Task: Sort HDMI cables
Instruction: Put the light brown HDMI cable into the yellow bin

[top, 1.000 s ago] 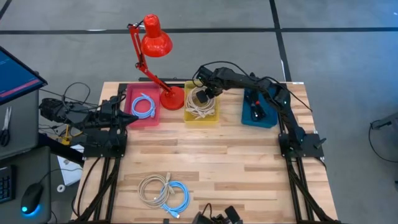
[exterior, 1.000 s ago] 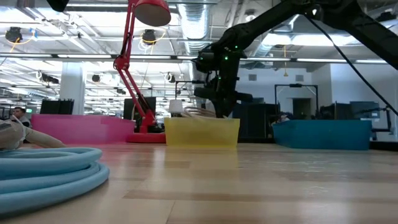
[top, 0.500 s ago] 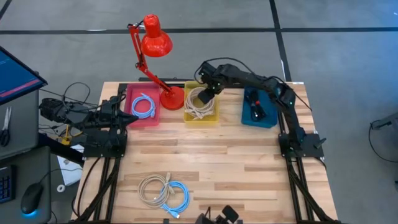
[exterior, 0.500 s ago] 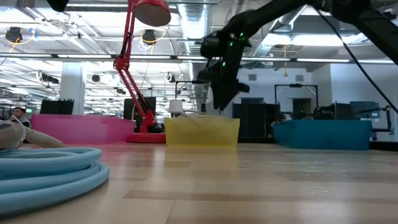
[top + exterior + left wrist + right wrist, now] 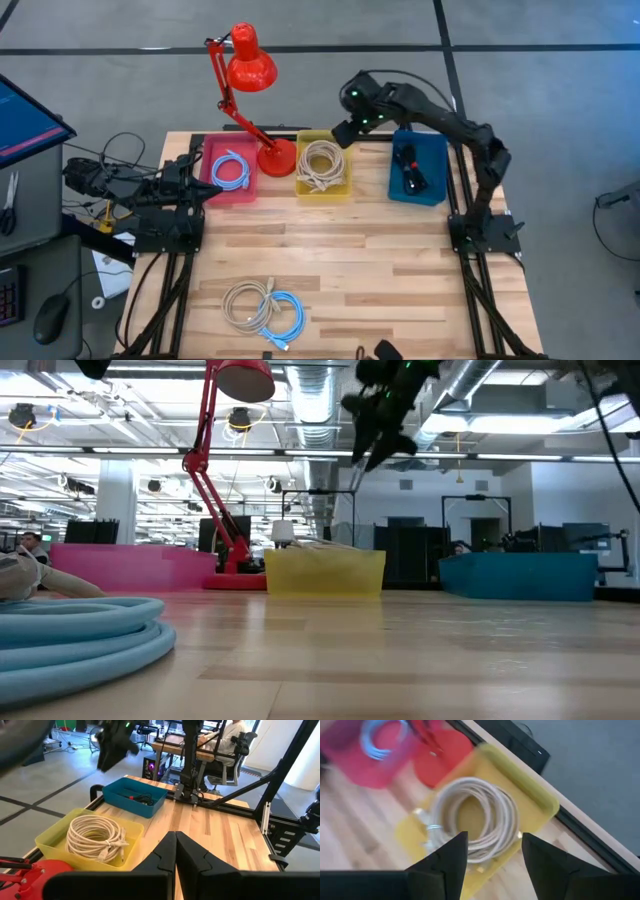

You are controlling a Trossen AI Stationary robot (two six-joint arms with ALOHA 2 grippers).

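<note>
The right gripper (image 5: 345, 131) hangs in the air just past the far right corner of the yellow bin (image 5: 323, 187), its fingers (image 5: 448, 857) spread apart with nothing between them; the right wrist view looks straight down through that gap onto the beige coil (image 5: 470, 817) lying loose inside the bin. Judging by that, the coil is delivered, and the height of the gripper suits travelling over the bin walls toward the next cable. The left gripper (image 5: 175, 851) waits at the table's left edge beside the pink bin (image 5: 212, 189), its two fingers pressed together on nothing. The three bins stand in a row along the far edge, apparently one per kind. The pink bin holds a light blue coil (image 5: 231, 169). The yellow bin holds beige cable, which looks like more than one loop stacked, though I cannot tell how many. The blue bin (image 5: 401, 192) holds a black bundle (image 5: 412, 172) folded long. A red desk lamp (image 5: 249, 62) stands with its base between the pink and yellow bins. Still unsorted near the front edge are a beige loop (image 5: 243, 298) and a light blue loop (image 5: 285, 315), touching each other.
</note>
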